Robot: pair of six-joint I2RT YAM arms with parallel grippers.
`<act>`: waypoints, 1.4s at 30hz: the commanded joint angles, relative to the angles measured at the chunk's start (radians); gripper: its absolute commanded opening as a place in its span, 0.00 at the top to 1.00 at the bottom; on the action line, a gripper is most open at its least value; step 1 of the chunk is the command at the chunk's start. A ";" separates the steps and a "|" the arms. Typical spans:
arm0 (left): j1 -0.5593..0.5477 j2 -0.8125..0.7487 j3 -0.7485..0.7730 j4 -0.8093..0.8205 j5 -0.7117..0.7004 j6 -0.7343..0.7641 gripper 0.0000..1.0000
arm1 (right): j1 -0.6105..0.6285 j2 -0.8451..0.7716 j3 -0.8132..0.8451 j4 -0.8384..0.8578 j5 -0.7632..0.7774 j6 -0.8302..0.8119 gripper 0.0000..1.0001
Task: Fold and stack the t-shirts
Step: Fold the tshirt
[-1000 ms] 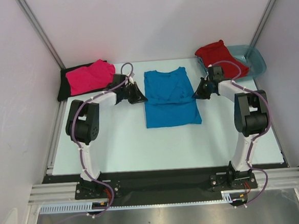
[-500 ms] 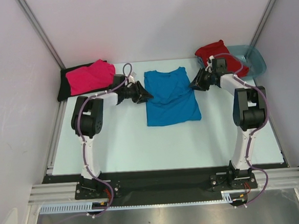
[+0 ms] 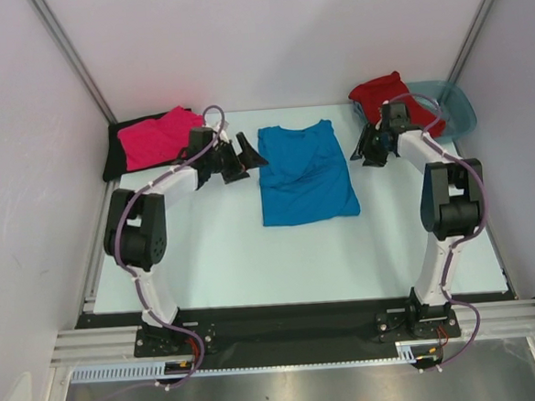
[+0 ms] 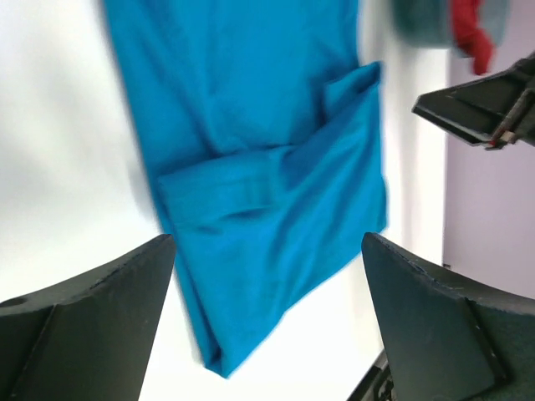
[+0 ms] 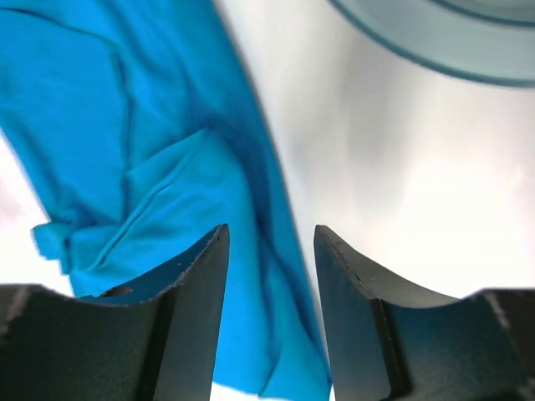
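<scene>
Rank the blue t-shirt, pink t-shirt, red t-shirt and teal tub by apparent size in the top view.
1. blue t-shirt, clearly largest.
2. pink t-shirt and red t-shirt: about alike, so not ranked; the red one is partly hidden.
3. teal tub: only its uncovered part shows, smallest.

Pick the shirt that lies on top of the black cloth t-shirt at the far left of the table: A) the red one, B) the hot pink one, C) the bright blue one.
B: the hot pink cloth t-shirt lies on the black cloth t-shirt, while the bright blue cloth t-shirt lies in the middle and the red cloth t-shirt drapes over the translucent teal plastic tub.
</scene>
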 commanded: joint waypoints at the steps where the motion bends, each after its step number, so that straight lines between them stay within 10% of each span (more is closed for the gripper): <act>1: 0.005 -0.095 -0.022 0.067 -0.011 0.027 0.00 | 0.011 -0.127 0.002 0.013 0.027 -0.039 0.49; 16: -0.094 0.079 0.083 0.003 0.270 0.018 0.00 | 0.089 -0.130 -0.011 0.015 -0.121 -0.023 0.50; 42: -0.118 0.373 0.554 -0.152 0.044 0.096 0.00 | 0.086 -0.073 0.009 -0.004 -0.136 -0.047 0.50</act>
